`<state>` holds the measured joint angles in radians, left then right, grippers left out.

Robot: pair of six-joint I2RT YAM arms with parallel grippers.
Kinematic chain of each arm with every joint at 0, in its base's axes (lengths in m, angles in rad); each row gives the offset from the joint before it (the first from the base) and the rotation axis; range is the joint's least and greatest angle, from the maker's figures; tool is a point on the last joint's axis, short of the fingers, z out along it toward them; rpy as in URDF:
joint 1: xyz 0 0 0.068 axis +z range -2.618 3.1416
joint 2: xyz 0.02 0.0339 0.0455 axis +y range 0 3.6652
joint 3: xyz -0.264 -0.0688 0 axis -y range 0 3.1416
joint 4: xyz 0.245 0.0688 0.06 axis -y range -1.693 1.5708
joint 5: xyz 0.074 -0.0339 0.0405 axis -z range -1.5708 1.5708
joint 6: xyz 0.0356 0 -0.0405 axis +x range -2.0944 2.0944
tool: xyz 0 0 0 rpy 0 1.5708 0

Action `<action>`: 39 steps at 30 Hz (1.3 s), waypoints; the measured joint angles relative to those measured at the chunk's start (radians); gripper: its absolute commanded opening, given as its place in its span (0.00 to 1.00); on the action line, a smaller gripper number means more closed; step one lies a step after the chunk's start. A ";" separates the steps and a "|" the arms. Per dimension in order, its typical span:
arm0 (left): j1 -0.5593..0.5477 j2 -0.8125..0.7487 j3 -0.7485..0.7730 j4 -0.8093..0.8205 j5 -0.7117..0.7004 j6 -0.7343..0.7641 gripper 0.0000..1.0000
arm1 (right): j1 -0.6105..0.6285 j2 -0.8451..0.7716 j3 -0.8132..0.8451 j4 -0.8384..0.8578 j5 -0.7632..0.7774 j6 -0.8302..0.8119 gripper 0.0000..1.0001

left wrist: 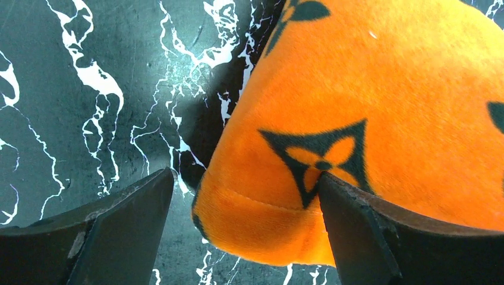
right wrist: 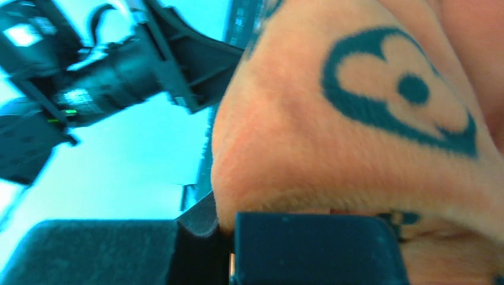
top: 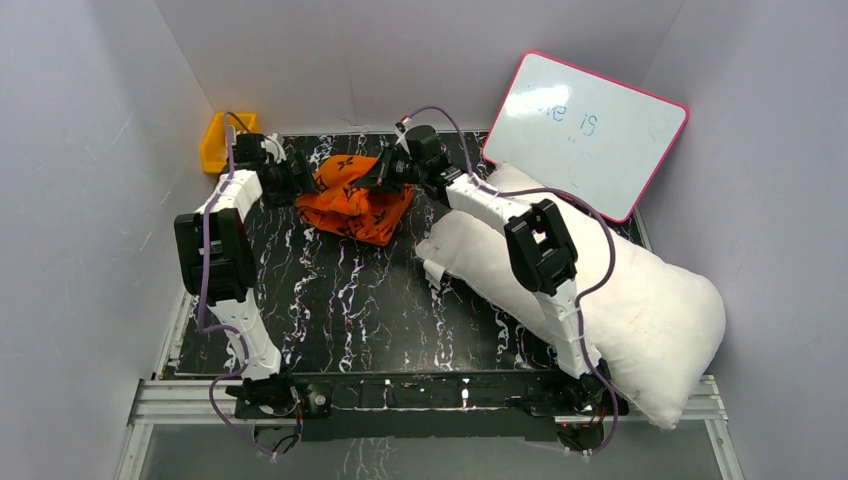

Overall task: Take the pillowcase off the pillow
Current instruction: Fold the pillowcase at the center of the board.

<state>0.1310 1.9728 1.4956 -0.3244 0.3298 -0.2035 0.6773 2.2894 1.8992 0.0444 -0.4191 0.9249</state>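
The orange pillowcase with black motifs lies bunched at the back middle of the table, apart from the white pillow on the right. My left gripper stands open at the bundle's left side. In the left wrist view a folded hem of the pillowcase sits between the spread fingers of this gripper, against the right finger. My right gripper is at the bundle's right side. In the right wrist view it is shut, with pillowcase fabric pinched at the fingertips.
A pink-framed whiteboard leans on the back right wall, partly over the pillow. A yellow bin sits in the back left corner. The black marbled table is walled on three sides. The pillow overhangs the front right edge.
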 measured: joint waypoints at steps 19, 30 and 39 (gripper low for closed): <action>0.016 0.000 0.003 0.000 0.037 0.032 0.90 | 0.002 -0.249 -0.490 0.141 0.008 0.142 0.68; 0.013 -0.032 0.023 -0.020 0.207 0.105 0.91 | -0.030 -0.393 -0.379 -0.217 0.091 -0.239 0.74; -0.028 -0.081 0.043 0.143 0.385 0.006 0.89 | -0.047 -0.387 -0.119 -0.072 0.048 -0.230 0.69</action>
<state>0.1032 1.8915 1.5383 -0.1810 0.7143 -0.1974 0.6304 1.9026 1.7805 -0.0273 -0.3710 0.6952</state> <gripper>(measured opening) 0.899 0.707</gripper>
